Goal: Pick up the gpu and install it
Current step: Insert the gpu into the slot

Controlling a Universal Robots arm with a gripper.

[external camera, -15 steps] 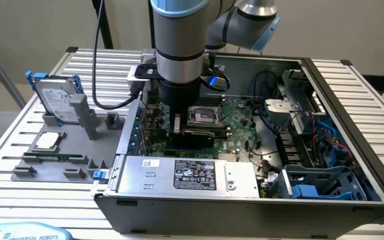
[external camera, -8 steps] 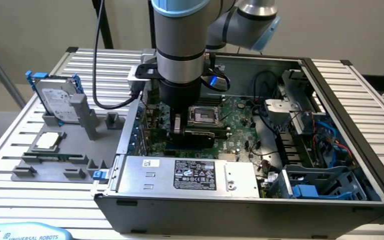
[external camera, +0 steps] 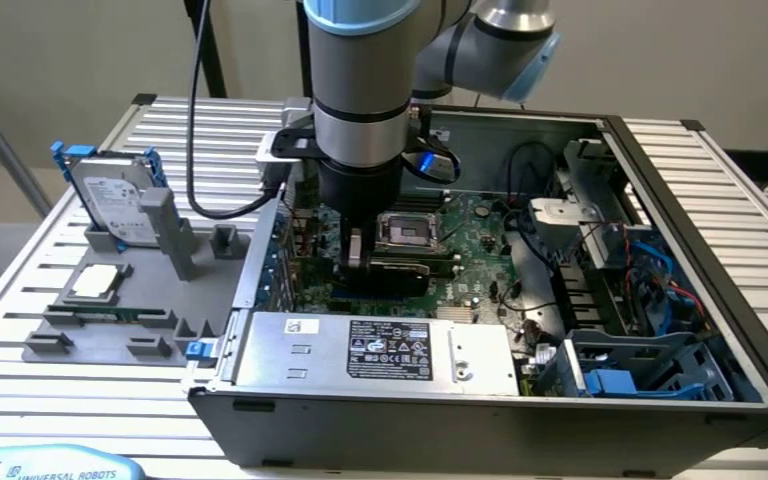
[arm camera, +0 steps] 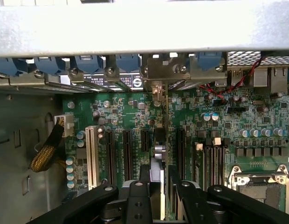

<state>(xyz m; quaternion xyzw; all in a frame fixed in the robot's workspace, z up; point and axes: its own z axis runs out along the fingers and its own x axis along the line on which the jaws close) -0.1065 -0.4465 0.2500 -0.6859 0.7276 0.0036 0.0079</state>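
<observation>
Gpu [arm camera: 157, 158], clenched edge-on in the claw [arm camera: 158, 176], inside the open computer case [external camera: 491, 415] on the slatted metal counter [external camera: 718, 180]. Seen from the wrist as a thin upright strip between two black fingers [arm camera: 144, 186], running from the claw toward the rear wall of the case, its silver bracket end close under the row of blue slot clips [arm camera: 128, 61]. Held over the green motherboard [arm camera: 121, 107], between the dark expansion slots [arm camera: 127, 154] on one side and the memory slots [arm camera: 212, 163] on the other, with a white slot [arm camera: 92, 156] further off. Impossible to tell whether seated in a slot or just above it.

In the exterior view, arm reaching straight down into the case, claw [external camera: 353, 255] low over the motherboard [external camera: 484, 225], just beside the processor socket [external camera: 407, 232]; gpu [external camera: 411, 266] visible there as a dark bar lying along the near edge of that socket. Silver power supply [external camera: 371, 350] with its label along the near wall of the case.

Outside the case, on the exterior view's left, a grey parts holder [external camera: 104, 335] on the counter, carrying a silver hard drive [external camera: 111, 195] upright in a blue frame and a square processor chip [external camera: 97, 283] lying flat.
</observation>
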